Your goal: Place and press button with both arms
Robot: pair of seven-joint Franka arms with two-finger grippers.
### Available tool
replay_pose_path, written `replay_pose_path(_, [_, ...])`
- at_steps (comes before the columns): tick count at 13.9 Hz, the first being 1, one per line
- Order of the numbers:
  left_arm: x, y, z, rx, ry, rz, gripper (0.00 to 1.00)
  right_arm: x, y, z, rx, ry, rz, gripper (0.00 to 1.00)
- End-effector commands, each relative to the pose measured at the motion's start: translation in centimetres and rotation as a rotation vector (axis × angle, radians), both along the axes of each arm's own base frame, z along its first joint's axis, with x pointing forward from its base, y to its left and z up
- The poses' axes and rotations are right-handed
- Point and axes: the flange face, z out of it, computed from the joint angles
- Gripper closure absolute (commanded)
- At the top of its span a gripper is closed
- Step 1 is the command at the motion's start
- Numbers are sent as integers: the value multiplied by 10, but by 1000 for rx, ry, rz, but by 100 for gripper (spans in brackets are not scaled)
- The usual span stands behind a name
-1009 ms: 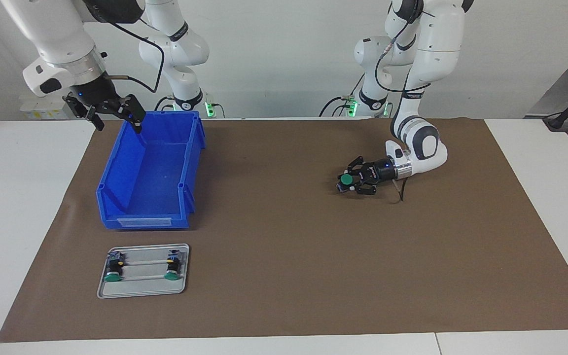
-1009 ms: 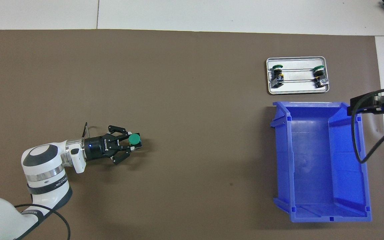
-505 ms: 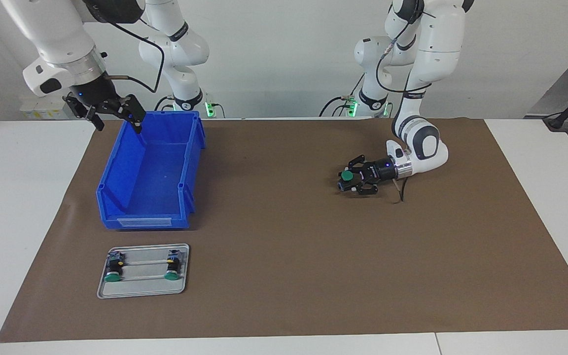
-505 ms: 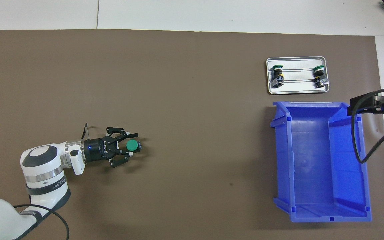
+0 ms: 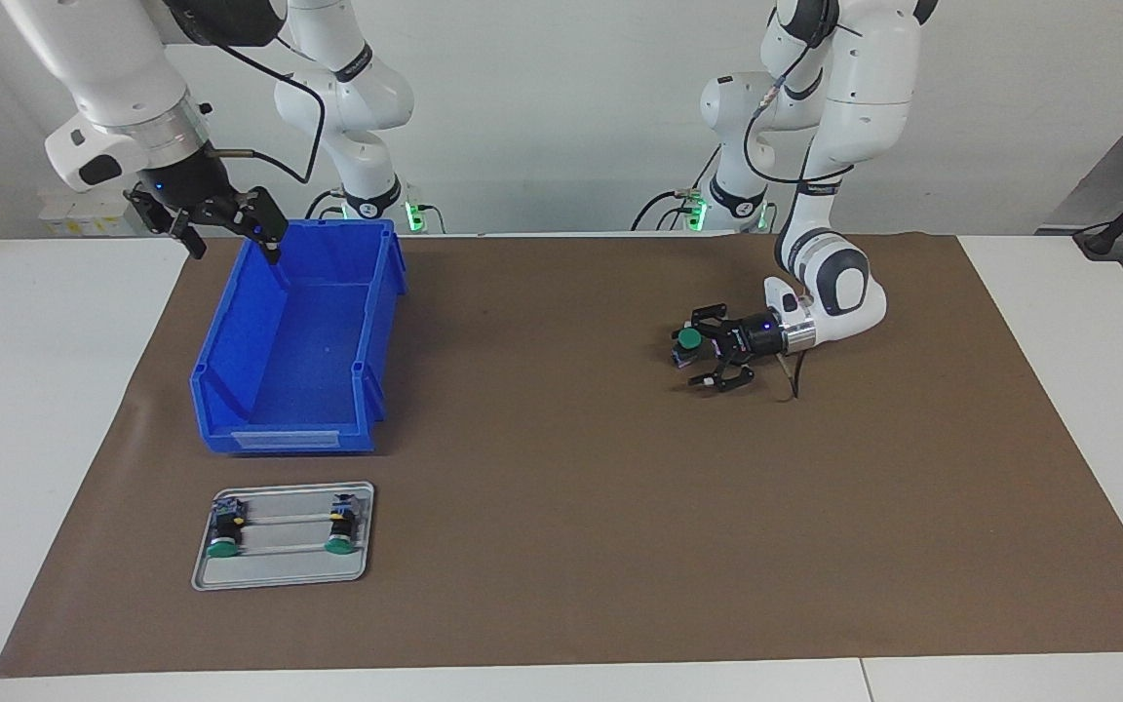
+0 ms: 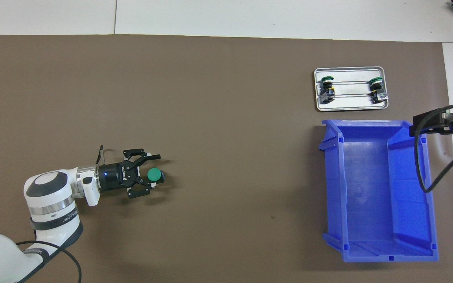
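The button (image 5: 687, 339) (image 6: 155, 174) stands upright on the brown mat toward the left arm's end of the table, its green cap up. My left gripper (image 5: 701, 349) (image 6: 152, 174) lies low over the mat, open, with its fingers spread wide on either side of the button and gaps showing. My right gripper (image 5: 235, 242) (image 6: 439, 124) waits in the air over the blue bin's end farthest from the robots, open and holding nothing.
A blue bin (image 5: 230, 331) (image 6: 332, 188) sits toward the right arm's end. Farther from the robots than the bin, a metal tray (image 5: 289, 567) (image 6: 350, 103) holds two more green-capped buttons (image 5: 222, 534) (image 6: 327, 87) lying on their sides.
The left gripper's fingers have spread apart and let go of the button, which now stands on the mat slightly nearer the robots. The right arm has not moved.
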Motion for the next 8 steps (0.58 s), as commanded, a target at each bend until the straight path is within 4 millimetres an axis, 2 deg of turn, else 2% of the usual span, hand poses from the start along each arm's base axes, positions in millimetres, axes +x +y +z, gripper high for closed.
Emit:
replay_pose_path(1, [-11,5,-5,8,3,0,2,-7,0,1,17,1,21,0])
replay_pose_path(8, [-28,6,-14,16,39,-1,2,-7,0,1,17,1,21,0])
